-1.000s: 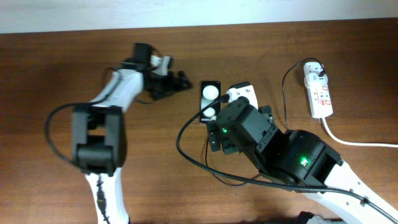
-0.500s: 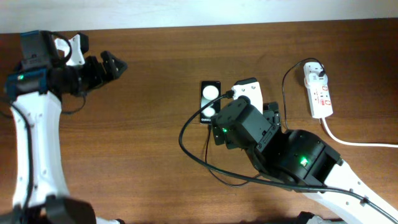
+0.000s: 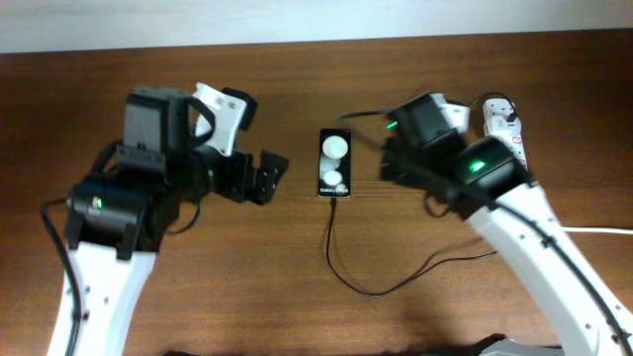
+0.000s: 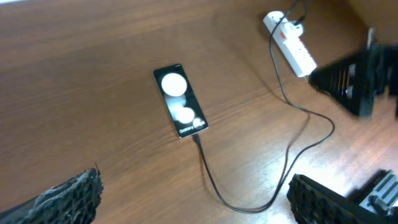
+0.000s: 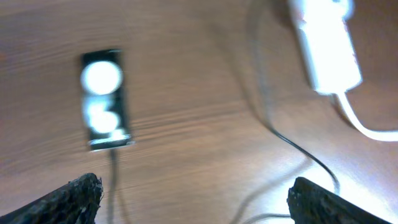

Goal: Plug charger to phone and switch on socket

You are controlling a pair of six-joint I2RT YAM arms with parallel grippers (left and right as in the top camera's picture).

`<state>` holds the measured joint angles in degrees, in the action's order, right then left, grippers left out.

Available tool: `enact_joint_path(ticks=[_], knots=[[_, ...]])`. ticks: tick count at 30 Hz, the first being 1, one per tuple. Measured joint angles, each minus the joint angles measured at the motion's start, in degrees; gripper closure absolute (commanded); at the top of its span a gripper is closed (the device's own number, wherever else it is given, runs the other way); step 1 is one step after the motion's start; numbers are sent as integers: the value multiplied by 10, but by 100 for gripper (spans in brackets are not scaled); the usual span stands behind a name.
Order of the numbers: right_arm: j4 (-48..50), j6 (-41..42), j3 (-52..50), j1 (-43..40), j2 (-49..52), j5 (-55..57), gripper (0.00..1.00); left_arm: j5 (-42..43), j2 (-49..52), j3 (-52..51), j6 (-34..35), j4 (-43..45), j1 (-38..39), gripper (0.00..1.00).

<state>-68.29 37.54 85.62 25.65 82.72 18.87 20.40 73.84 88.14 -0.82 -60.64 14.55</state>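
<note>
The phone [image 3: 334, 163] lies flat mid-table, showing two white spots; it also shows in the left wrist view [image 4: 179, 99] and the right wrist view [image 5: 104, 99]. The charger cable [image 3: 341, 259] runs from the phone's near end, loops toward me, then goes right to a black plug in the socket [image 3: 516, 148]. The cable's tip touches the phone's end [image 4: 196, 135]. My left gripper [image 3: 265, 176] is open and empty, left of the phone. My right gripper [image 5: 199, 208] is open and empty, held above the table between the phone and the socket [image 5: 324, 46].
The socket's thick white cord [image 3: 574, 227] trails off to the right. My right arm [image 3: 475, 168] hangs over part of the cable and the socket's left side. The table's far edge meets a white wall [image 3: 316, 20].
My left arm swung from the far left back toward the phone. My right arm came down from beside the phone's near end and moved right toward the socket. The cable now lies free at the phone.
</note>
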Motion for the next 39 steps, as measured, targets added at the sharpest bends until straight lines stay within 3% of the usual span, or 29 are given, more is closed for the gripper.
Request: enact_joint_path(ticks=[4, 12, 13, 15, 17, 28, 39], knots=[[-26, 2, 0, -103, 0, -16, 1, -161, -104, -18, 51, 7, 24, 1], [-18, 2, 1, -214, 0, -33, 1, -332, -399, -209, 97, 64, 24, 1], [-11, 2, 1, -225, 0, -34, 9, -342, -419, -222, 99, 66, 24, 1], [6, 5, 1, -243, 0, -37, 66, -354, -441, -233, 101, 65, 24, 1], [26, 2, 1, -261, 1, -38, 96, -359, -444, -233, 101, 65, 24, 1], [91, -21, 1, -413, 29, -72, 96, -365, -444, -234, 101, 3, 24, 1], [68, -107, 58, -551, 219, -216, 96, -366, -494, -235, 102, -163, -64, 1]])
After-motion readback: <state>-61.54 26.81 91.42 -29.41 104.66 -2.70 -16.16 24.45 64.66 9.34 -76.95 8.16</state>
